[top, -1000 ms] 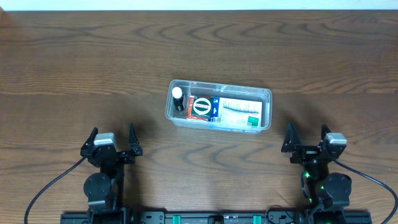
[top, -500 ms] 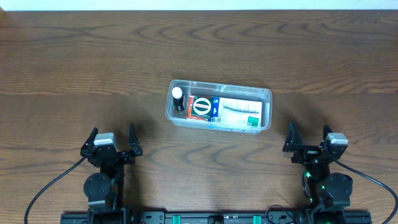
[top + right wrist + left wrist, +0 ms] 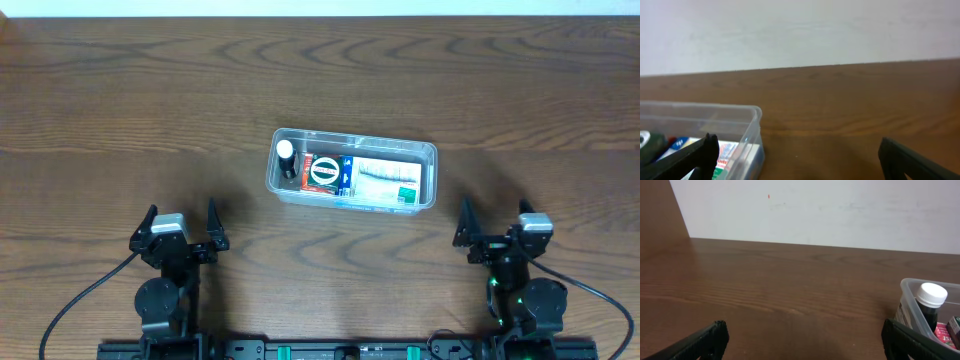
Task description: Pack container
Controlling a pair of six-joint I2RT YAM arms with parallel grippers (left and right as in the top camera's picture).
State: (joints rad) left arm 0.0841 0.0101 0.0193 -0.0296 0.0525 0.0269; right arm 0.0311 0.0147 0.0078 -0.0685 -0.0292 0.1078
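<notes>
The clear container (image 3: 360, 139) sits near the middle of the wooden worktop (image 3: 120, 100), long side running left to right, holding a small dark bottle with a white cap (image 3: 287, 158) at its left end, a red and dark green box with a round white print (image 3: 322, 172) beside it and a white-and-green box (image 3: 385, 180) filling the right part. Both arms are folded back at the near edge, well apart from the container. The left fingers (image 3: 148, 228) and right fingers (image 3: 465, 225) point towards the far wall, spread wide apart, holding nothing.
</notes>
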